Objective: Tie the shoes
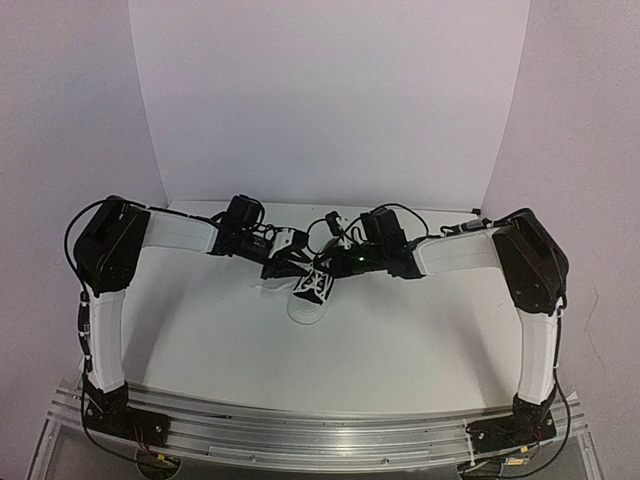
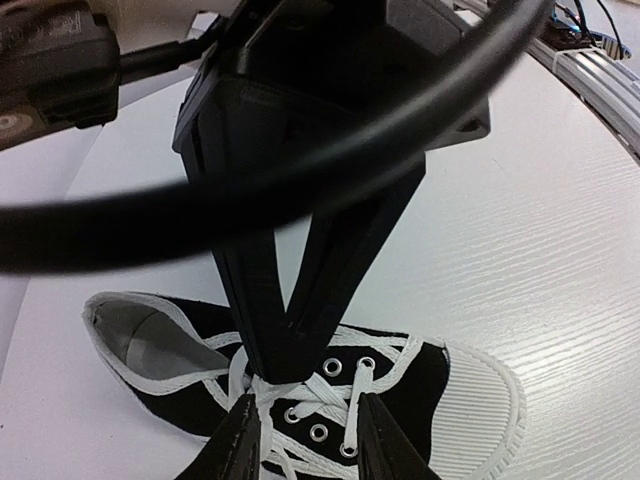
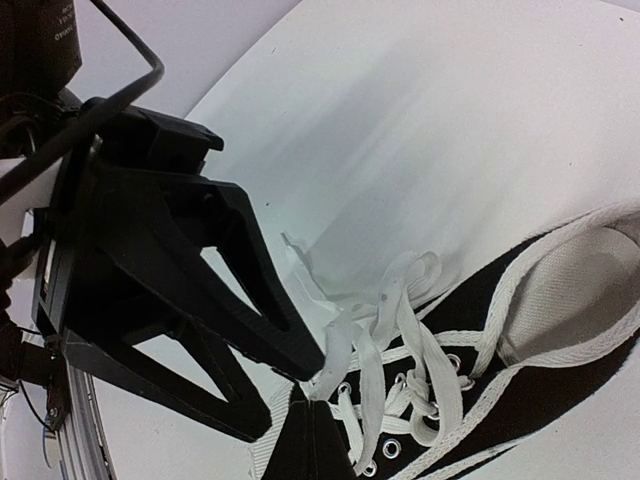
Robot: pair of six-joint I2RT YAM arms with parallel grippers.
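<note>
White counter (image 1: 200,340). Black sneaker (image 1: 312,292) at counter middle, on its sole, white toe toward my bases, under both my wrists. White laces (image 3: 385,330) loose over eyelets. My right jaws together, pinching laces. My left jaws apart, tips either side of eyelet rows.

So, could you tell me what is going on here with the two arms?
Both arms lean in over a black sneaker at the middle of the table, working on its white laces. The right pincer is shut on the laces near the sneaker's opening. The left pincer is open, straddling the laced part. No finished bow shows yet.
</note>
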